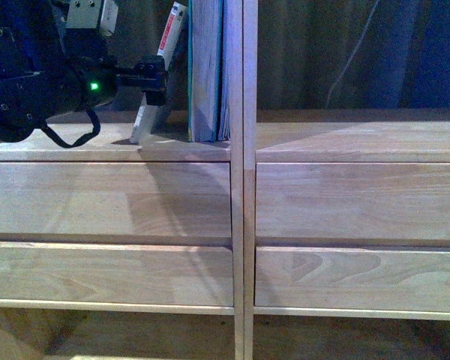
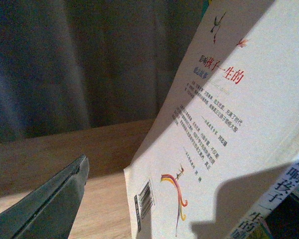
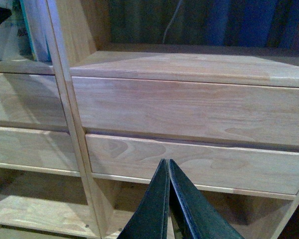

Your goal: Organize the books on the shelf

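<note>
Dim curtains hang behind the light wooden shelf, whose two columns are split by an upright divider. Reaching in from the left of the front view, the left arm stretches level across the left upper compartment, and the left gripper sits against the slanted white paperback; whether its jaws are clamped on the book or merely touching it cannot be told, since the left wrist view shows only one dark finger apart from the cover. That cover fills most of the wrist picture, with red and black Chinese characters, a barcode and a small coloured ribbon figure. Two books stand in the compartment: the thin paperback leaning with its top toward the thick teal book, and the teal one upright against the divider, its greyish page edges facing out. Only the teal one is cut off by the top of the front view. The right gripper shows only in its own wrist view, its two dark fingers pressed together with nothing between them, pointing at the two plain drawer fronts of the right column
</note>
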{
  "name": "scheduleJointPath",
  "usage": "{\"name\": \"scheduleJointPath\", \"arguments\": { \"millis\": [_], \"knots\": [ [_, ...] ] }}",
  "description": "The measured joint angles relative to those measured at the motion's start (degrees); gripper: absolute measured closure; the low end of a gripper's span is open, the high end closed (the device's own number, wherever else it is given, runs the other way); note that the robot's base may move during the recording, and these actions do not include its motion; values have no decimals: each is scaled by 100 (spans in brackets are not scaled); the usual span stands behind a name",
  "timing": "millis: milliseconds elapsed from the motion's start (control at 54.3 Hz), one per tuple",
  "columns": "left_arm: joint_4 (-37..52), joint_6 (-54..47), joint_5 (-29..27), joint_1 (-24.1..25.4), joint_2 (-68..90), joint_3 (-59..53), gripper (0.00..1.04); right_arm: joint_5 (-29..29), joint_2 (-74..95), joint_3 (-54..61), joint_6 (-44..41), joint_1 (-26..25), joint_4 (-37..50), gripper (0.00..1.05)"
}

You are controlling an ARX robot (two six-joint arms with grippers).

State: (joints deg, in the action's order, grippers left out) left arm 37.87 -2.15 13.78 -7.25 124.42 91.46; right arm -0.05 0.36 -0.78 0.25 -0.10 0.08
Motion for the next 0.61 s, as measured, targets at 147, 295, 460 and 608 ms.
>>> {"name": "scheduleJointPath", "arguments": {
  "millis": [147,295,460,608],
  "knots": [
    [83,271,103,28,-317,-444,7,2,-2,0,0,0,0,102],
    [181,448,197,31,-645,-850,7,2,-2,0,0,0,0,102],
    [203,605,256,31,-955,-1228,7,2,-2,0,0,0,0,102],
    [203,728,273,44,-1252,-1528,7,2,-2,0,0,0,0,102]
  ]
}}
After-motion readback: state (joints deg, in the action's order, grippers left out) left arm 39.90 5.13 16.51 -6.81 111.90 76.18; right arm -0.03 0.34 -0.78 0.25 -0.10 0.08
